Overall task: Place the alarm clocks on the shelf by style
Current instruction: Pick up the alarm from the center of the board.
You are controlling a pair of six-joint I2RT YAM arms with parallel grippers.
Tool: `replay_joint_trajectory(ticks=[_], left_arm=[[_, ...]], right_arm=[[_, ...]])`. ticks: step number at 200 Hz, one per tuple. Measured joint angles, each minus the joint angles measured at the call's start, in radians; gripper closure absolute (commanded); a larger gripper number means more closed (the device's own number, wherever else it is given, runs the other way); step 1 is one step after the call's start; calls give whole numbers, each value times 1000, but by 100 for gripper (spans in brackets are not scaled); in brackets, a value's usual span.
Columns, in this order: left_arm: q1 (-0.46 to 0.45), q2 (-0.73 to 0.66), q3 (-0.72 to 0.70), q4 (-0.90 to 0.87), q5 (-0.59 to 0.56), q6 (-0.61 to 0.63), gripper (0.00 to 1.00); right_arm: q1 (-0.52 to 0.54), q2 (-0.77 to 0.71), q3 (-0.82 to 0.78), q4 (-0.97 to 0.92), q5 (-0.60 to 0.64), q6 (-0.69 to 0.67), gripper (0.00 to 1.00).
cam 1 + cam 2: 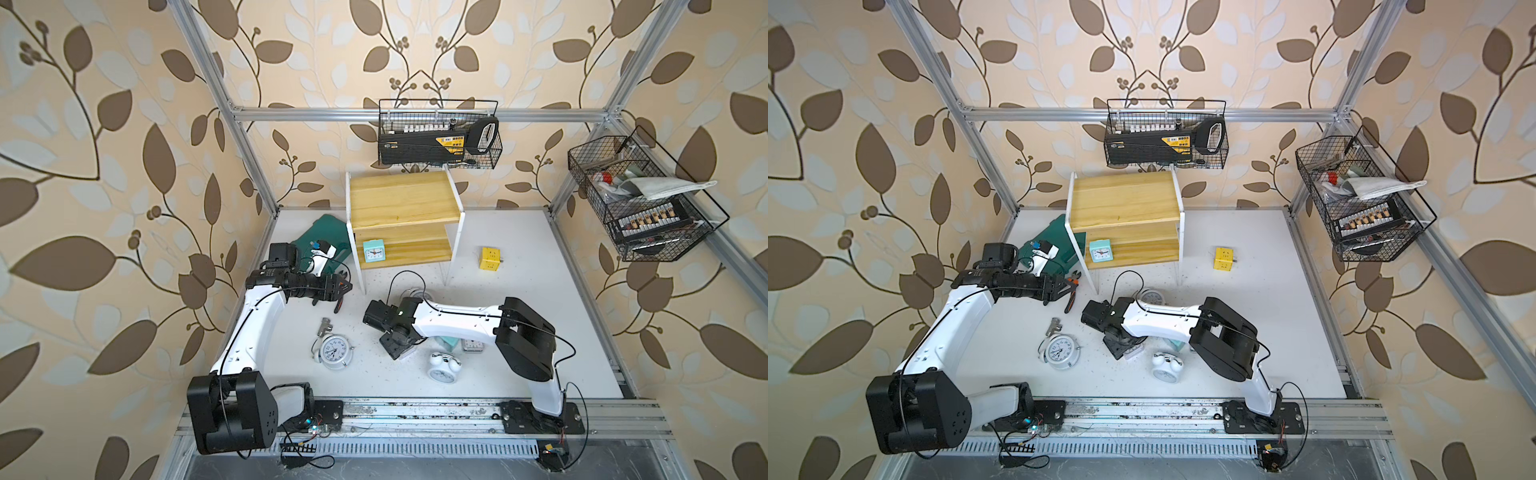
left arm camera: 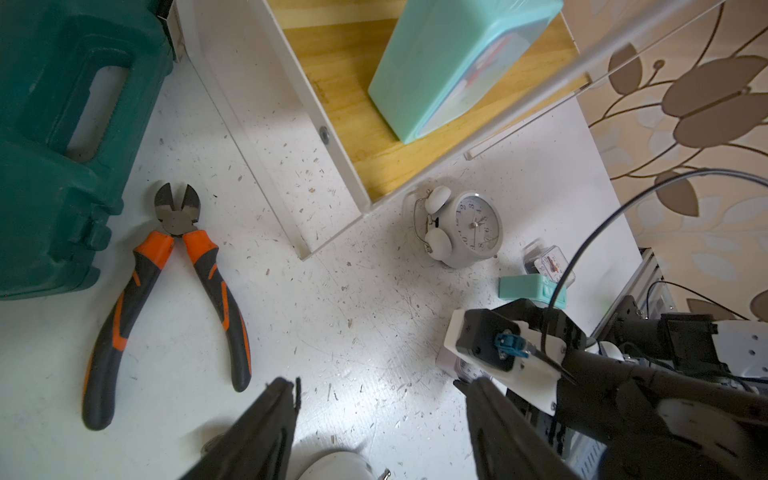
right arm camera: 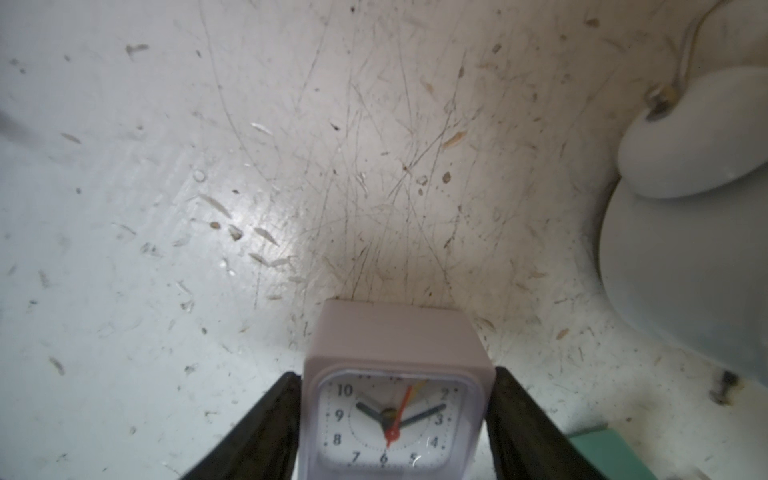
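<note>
My right gripper (image 3: 395, 415) is closing on a lilac square clock (image 3: 395, 345) that sits low on the table, one black finger at each side. In both top views the right gripper (image 1: 399, 351) points down between two round white twin-bell clocks (image 1: 334, 351) (image 1: 444, 365). A third round clock (image 2: 469, 228) stands by the shelf's leg. A mint clock (image 1: 374, 251) stands on the lower board of the shelf (image 1: 399, 199). Another mint clock (image 2: 528, 289) and a grey clock (image 2: 548, 264) lie by the right arm. My left gripper (image 2: 376, 382) hovers open and holds nothing.
A green tool case (image 1: 324, 232) and orange-handled pliers (image 2: 174, 270) lie left of the shelf. A yellow cube (image 1: 489, 258) sits right of it. A small metal fitting (image 1: 324, 326) lies near the left round clock. Black wire baskets (image 1: 436, 137) (image 1: 640, 199) hang on the walls.
</note>
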Motion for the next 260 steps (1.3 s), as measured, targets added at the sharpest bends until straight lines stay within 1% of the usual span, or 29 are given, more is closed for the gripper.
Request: replay_joint_trajectory(ticks=[25, 77, 112, 146, 187, 224, 260], left_arm=[[0, 0, 0, 0, 1, 1, 31], [0, 0, 0, 0, 5, 2, 31], [0, 0, 0, -1, 21, 2, 31], [0, 0, 0, -2, 25, 3, 32], [0, 0, 0, -4, 27, 6, 31], [0, 0, 0, -10, 28, 7, 32], [0, 0, 0, -10, 30, 10, 31]], right_arm=[[0, 0, 0, 1, 0, 7, 42], [-8, -15, 0, 14, -1, 7, 47], [-31, -80, -1, 42, -3, 2, 50], [-66, -156, -3, 98, -9, -2, 51], [-94, -234, -44, 224, 4, -16, 50], [-95, -313, -125, 385, 39, -53, 50], [-97, -396, -260, 621, 104, -109, 51]])
